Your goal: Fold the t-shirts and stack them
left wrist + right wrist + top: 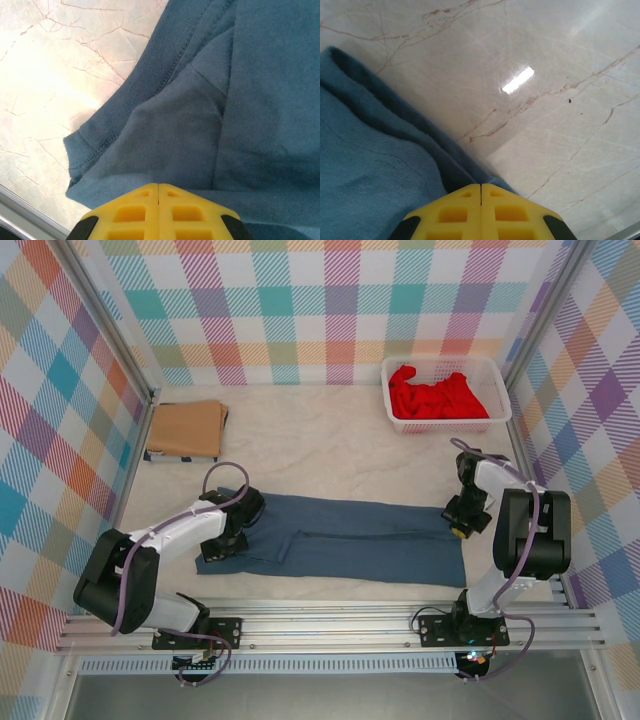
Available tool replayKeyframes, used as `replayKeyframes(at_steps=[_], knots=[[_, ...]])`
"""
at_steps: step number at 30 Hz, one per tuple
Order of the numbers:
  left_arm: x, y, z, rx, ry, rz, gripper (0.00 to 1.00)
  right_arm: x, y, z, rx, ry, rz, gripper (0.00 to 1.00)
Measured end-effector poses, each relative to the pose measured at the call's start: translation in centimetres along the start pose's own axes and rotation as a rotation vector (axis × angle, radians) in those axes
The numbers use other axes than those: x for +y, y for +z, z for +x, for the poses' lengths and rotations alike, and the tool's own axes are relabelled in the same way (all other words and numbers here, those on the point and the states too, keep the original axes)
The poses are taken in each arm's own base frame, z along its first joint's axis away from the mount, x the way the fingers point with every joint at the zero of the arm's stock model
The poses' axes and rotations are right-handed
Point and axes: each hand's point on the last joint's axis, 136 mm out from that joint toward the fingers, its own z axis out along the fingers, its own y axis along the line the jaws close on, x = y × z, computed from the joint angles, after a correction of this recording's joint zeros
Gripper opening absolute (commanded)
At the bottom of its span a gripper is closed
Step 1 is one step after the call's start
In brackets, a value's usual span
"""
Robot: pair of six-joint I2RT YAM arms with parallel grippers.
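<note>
The slate blue t-shirt (360,540) is laid flat across the near middle of the table (330,450), folded lengthwise into a long band running left to right. Its stitched hem and a folded sleeve are seen in the left wrist view (200,125); its doubled right edge is seen in the right wrist view (370,170). The left gripper (222,540) (158,187) is set down on the shirt's left end with its yellow fingers pressed together. The right gripper (461,528) (480,186) is placed at the shirt's right edge, fingers likewise together. Whether cloth is pinched between either pair cannot be told. The tan-brown t-shirt (187,428) is lying folded at the far left. The red t-shirt (435,395) is bunched inside the white basket (447,362) at the far right.
</note>
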Motion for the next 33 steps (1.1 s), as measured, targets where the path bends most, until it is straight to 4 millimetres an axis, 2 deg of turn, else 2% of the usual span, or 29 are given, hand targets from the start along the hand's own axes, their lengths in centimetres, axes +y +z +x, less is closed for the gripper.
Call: replayKeyframes(at_steps=[2, 5, 6, 9, 12, 16, 18, 20, 23, 26, 29, 33], knots=[[0.0, 0.2, 0.0, 0.003, 0.003, -0.009, 0.07, -0.2, 0.1, 0.2, 0.001, 0.000, 0.003, 0.05], [0.2, 0.3, 0.0, 0.003, -0.001, -0.023, 0.32, -0.3, 0.2, 0.4, 0.004, -0.001, 0.007, 0.26], [0.3, 0.3, 0.0, 0.001, -0.006, -0.029, 0.37, -0.4, 0.1, 0.4, 0.000, 0.001, 0.008, 0.30], [0.7, 0.0, 0.1, 0.000, -0.014, -0.041, 0.41, -0.5, -0.7, 0.3, -0.028, 0.013, -0.008, 0.33], [0.9, -1.6, -0.3, -0.028, -0.049, -0.008, 0.38, -0.8, -2.2, 0.2, -0.069, 0.020, -0.035, 0.30], [-0.1, -5.1, -2.2, -0.100, -0.134, 0.134, 0.19, -0.5, -4.2, -0.2, -0.121, 0.027, -0.082, 0.18], [-1.3, -6.0, -2.6, -0.097, -0.174, 0.205, 0.13, 0.2, -4.8, -0.3, -0.136, 0.016, -0.120, 0.17], [-2.6, -5.6, -2.1, -0.047, -0.197, 0.239, 0.09, 1.1, -4.9, -0.2, -0.136, 0.001, -0.152, 0.16], [-4.0, -4.0, -1.0, 0.045, -0.212, 0.229, 0.09, 2.6, -5.0, 0.1, -0.122, -0.019, -0.215, 0.16], [-4.3, -2.4, 0.4, 0.108, -0.236, 0.214, 0.10, 3.9, -4.4, 0.2, -0.093, -0.034, -0.255, 0.16], [-3.9, -1.1, 1.5, 0.159, -0.279, 0.199, 0.11, 4.4, -2.7, 0.4, -0.043, -0.036, -0.249, 0.15], [-4.0, 0.5, 1.8, 0.189, -0.315, 0.172, 0.11, 4.0, 0.1, 0.7, 0.042, -0.010, -0.214, 0.16]])
